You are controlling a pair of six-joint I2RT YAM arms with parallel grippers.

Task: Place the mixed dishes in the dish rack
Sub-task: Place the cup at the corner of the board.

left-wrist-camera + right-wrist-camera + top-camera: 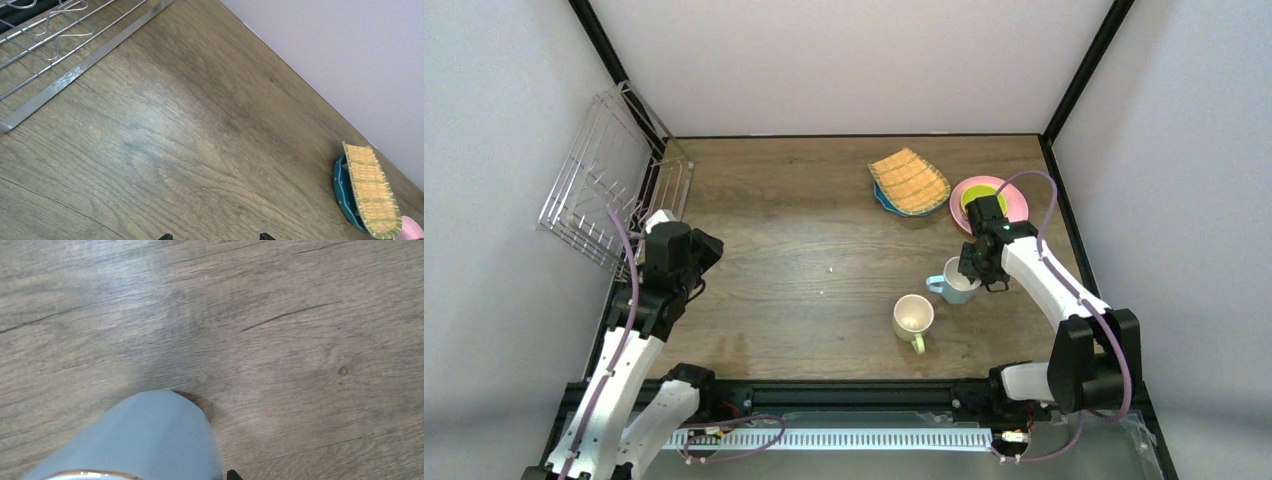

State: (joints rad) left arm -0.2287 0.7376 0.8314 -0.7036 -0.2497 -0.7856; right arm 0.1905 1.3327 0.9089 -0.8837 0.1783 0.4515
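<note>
The light-blue mug (954, 283) stands upright on the wooden table, handle to the left. My right gripper (974, 266) is at its right rim. In the right wrist view the mug (150, 440) fills the lower left, and one black fingertip (232, 475) shows just outside its wall; the other is hidden. The pale yellow-green mug (913, 318) stands close by, nearer the front. The tan woven-look plate (910, 180) lies tilted on the teal dotted plate (882, 199). The lime-inside bowl (977, 192) sits on the pink plate (1016, 203). My left gripper (216, 237) is open and holds nothing, beside the dish rack (599, 170).
The wire rack leans raised against the left wall, and its lower wires (45, 30) show at the top left of the left wrist view. That view also catches the tan plate (372, 192) over the teal plate (342, 185) by the back wall.
</note>
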